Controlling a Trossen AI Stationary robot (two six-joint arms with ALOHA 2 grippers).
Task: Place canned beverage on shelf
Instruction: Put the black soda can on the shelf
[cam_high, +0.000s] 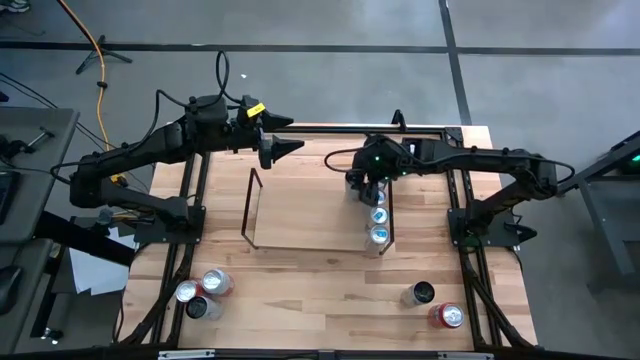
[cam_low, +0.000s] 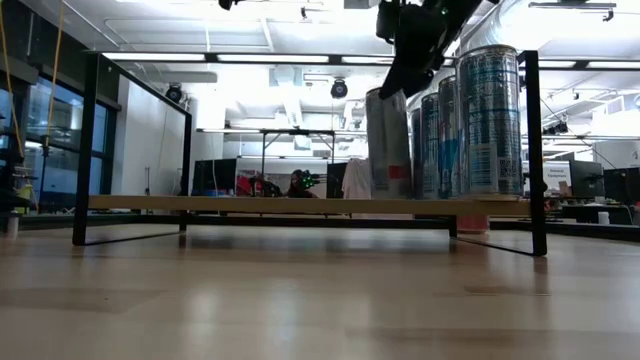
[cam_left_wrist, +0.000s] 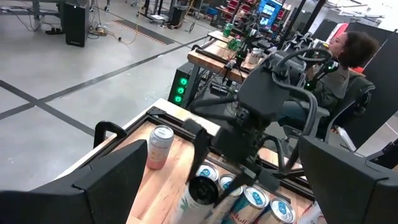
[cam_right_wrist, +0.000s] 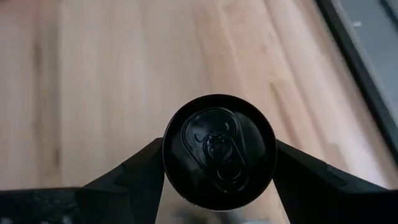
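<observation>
— Looking straight down past the right arm (cam_high: 490, 160), what do you see its jaws doing?

— They sit clenched on the black-topped can (cam_right_wrist: 219, 149), one finger pressed to each side just under the rim. The lid is centred between them.

— And where is the can itself?

— At the right end of the shelf (cam_high: 310, 215), on the far end of the row of cans (cam_high: 379, 225) already lined up along the wire frame. From bench level its base looks to be resting on the board, just beside its neighbour, though I can't tell whether they touch.

— How will it handle?

— My guess: a tall, slim, stiff metal tube, smooth and a bit slippery. Whether it is full or empty I can't tell. Being tall and narrow, it would tip easily if nudged near the top, and it could knock the row over.

— So where should it be taken?

— High on the wall, across its width, as it is gripped here. That keeps the fingers clear of the neighbours. A light squeeze should do; thin walls dent.

— The left arm (cam_high: 150, 150)?

— Waiting above the far edge of the bench (cam_high: 320, 300), jaws released and spread wide, holding nothing. Spare cans (cam_high: 205, 290) stand at the near corners.
</observation>
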